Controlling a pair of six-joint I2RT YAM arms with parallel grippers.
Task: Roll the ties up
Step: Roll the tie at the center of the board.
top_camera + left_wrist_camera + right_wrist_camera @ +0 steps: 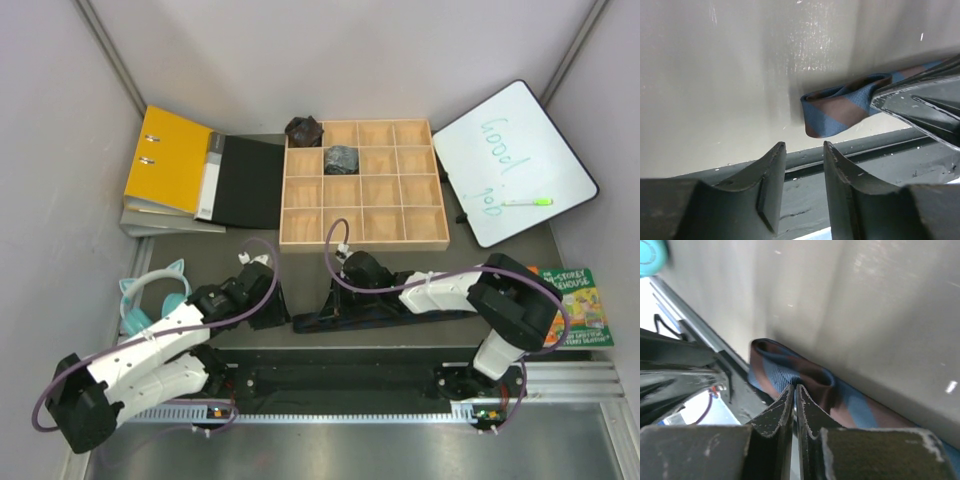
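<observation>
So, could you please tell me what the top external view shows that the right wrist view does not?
Only the top external view: the wooden tray, a brownish rolled tie at its far-left corner, a greyish rolled tie in a compartment, the yellow binder, the whiteboard and the book. Only the right wrist view: the blue and brown stripes and folded end of the flat tie, with the right gripper closed right at it. Both: that flat tie and the teal headphones.
</observation>
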